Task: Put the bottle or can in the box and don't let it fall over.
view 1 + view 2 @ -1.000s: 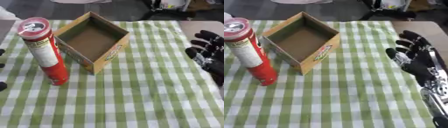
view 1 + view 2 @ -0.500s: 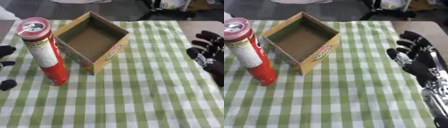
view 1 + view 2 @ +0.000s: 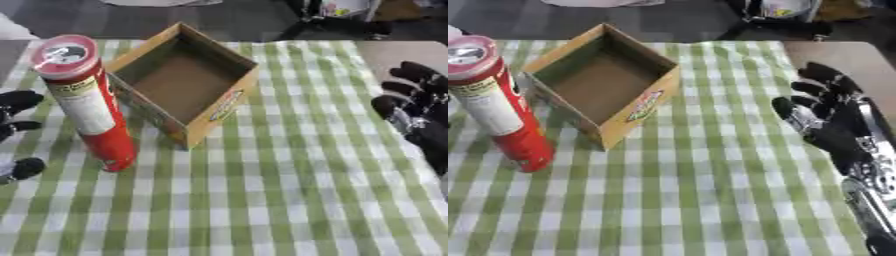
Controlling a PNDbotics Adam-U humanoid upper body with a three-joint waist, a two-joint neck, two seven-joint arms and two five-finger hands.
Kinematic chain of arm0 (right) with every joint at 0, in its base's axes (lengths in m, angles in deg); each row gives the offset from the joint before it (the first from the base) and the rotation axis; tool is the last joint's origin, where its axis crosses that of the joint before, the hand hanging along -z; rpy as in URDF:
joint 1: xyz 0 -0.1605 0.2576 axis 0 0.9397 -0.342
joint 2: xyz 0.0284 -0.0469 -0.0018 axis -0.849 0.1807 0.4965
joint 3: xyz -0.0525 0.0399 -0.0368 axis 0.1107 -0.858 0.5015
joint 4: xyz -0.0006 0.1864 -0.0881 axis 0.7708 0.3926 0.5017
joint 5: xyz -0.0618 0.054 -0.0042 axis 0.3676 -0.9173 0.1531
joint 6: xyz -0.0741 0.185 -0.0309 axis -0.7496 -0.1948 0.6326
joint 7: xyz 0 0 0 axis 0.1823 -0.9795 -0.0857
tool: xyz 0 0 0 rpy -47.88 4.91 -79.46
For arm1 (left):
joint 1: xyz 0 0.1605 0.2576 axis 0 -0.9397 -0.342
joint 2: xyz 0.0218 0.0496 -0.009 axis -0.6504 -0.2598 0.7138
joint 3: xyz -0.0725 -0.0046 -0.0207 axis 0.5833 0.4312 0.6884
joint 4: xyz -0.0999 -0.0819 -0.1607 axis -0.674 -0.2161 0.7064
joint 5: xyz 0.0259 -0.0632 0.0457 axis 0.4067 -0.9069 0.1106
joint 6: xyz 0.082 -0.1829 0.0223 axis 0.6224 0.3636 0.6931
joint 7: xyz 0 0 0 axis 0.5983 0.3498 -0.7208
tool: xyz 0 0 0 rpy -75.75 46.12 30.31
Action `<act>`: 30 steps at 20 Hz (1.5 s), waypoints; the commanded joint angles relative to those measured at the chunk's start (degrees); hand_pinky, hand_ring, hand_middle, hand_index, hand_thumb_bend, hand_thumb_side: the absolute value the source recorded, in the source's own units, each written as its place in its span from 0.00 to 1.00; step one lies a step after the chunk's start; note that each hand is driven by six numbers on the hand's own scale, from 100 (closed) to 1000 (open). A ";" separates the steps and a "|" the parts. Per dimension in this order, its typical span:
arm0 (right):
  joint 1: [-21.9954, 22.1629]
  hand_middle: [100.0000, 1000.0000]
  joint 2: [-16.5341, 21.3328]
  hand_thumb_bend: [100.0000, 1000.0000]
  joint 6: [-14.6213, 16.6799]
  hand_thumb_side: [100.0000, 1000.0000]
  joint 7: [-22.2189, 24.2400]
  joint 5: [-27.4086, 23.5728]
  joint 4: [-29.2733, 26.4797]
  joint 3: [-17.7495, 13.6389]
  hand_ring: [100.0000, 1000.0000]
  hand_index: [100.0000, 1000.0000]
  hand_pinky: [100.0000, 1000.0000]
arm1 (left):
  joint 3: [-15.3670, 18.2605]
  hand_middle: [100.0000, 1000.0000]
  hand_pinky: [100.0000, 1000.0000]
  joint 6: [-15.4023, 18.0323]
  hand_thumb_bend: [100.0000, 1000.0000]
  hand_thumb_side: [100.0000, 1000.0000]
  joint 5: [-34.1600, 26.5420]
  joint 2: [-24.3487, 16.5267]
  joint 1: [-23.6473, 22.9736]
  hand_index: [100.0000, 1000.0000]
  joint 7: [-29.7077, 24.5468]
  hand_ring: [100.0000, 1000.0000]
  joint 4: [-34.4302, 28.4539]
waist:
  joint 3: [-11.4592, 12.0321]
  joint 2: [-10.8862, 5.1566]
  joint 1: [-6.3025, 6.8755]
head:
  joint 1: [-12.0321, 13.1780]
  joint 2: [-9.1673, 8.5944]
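A tall red can (image 3: 90, 106) with a foil top stands upright on the checked cloth, just left of an open cardboard box (image 3: 182, 85). The box is empty and sits turned at an angle. My left hand (image 3: 17, 129) shows at the left edge, a short way left of the can, fingers spread and holding nothing. At the right side my right hand (image 3: 828, 117) rests open with its fingers pointing left, well away from the box.
A green and white checked cloth (image 3: 262, 200) covers the table. Bare tabletop (image 3: 842, 52) shows at the far right corner. Dark objects (image 3: 341, 12) lie beyond the table's far edge.
My left hand has come in from the left edge toward the can. Can, box and right hand have stayed in place.
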 commanded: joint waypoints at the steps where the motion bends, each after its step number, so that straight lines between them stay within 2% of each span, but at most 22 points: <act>1: -0.48 0.78 0.93 0.55 -0.06 0.08 0.21 -0.43 -1.06 -0.25 0.78 0.81 0.77 | -0.08 0.84 0.84 -0.31 0.80 0.21 0.02 -0.44 1.32 0.89 0.58 0.99 0.07 | -0.13 -0.53 0.04 | 0.30 -0.76; 30: -0.88 0.78 0.68 0.55 -0.17 0.08 0.72 -0.48 -1.06 0.06 0.78 0.81 0.77 | -2.88 0.84 0.84 -1.78 0.82 0.21 3.25 3.00 7.18 0.89 1.81 1.00 3.97 | -0.61 -0.23 0.04 | 1.10 -1.00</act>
